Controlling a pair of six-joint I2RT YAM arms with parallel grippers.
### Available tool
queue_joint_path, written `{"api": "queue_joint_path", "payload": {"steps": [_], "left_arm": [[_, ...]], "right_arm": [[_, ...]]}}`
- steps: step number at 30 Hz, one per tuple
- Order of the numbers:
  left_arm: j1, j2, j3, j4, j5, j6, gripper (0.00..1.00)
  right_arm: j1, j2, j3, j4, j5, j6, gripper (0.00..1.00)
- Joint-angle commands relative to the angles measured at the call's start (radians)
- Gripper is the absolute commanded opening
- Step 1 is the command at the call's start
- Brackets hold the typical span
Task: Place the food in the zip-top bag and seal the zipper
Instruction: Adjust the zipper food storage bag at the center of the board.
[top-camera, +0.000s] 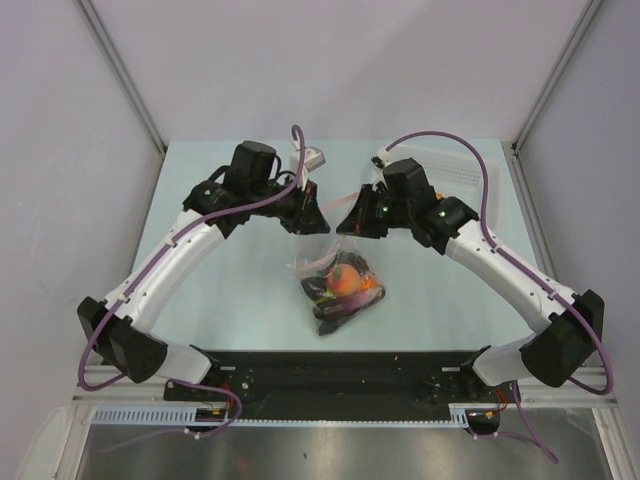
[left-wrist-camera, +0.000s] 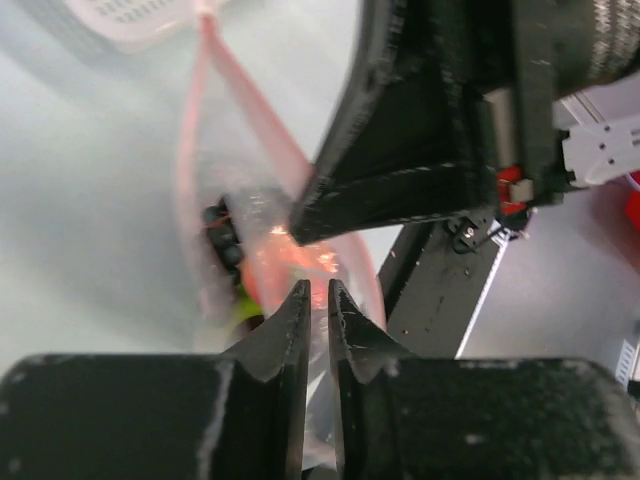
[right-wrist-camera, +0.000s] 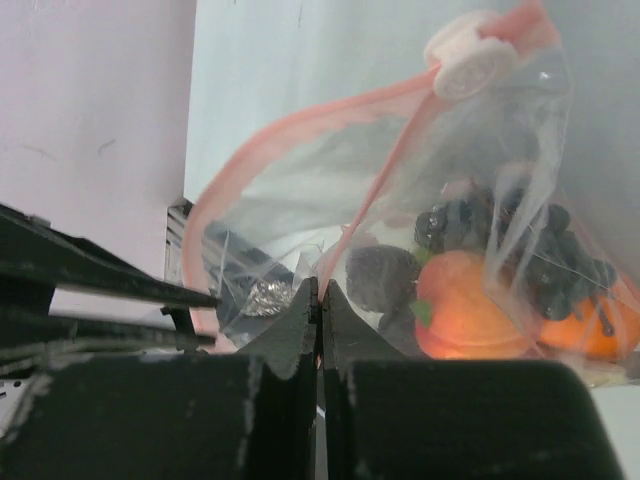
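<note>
I see the zip-top bag (top-camera: 318, 263) resting mid-table (top-camera: 220, 290), with the food (top-camera: 345, 283) inside: peach-red fruit (right-wrist-camera: 462, 305), grape cluster (right-wrist-camera: 470, 222), orange ball (right-wrist-camera: 585, 330). Just past it, both tools meet at the bag's top edge. My right gripper (right-wrist-camera: 320, 288) is clamped tight on the film by the zipper (right-wrist-camera: 290, 130). The left gripper (left-wrist-camera: 317, 292) has its jaws a crack apart with nothing between them. The zipper gapes in a loop. The white basket (left-wrist-camera: 130, 15) sits beyond.

Between left hand (top-camera: 311, 224), right hand (top-camera: 352, 226): bag (top-camera: 322, 262); table (top-camera: 215, 300) flanks open.
</note>
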Motion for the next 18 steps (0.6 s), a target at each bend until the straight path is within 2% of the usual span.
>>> {"api": "queue_joint_path", "payload": {"steps": [1,3,4,10,12,18], "left_arm": [[-0.033,-0.015,-0.001,0.047,0.052,-0.006,0.27],[-0.055,-0.008,-0.003,0.047,0.034,-0.008,0.35],[-0.059,-0.005,-0.004,0.046,0.031,-0.009,0.45],[-0.069,0.0,0.025,0.029,-0.066,0.024,0.64],[-0.081,-0.009,0.036,0.024,-0.106,0.044,0.66],[-0.243,-0.002,0.028,-0.026,-0.308,0.185,0.65]], "right_arm": [[0.006,-0.037,0.001,0.06,0.037,0.011,0.0],[0.005,-0.042,0.001,0.072,0.036,0.013,0.0],[0.005,-0.042,-0.001,0.08,0.029,0.009,0.0],[0.006,-0.057,-0.002,0.074,0.042,0.014,0.0],[0.006,-0.063,-0.005,0.074,0.043,0.016,0.0],[0.013,-0.074,-0.008,0.108,0.036,0.002,0.0]]}}
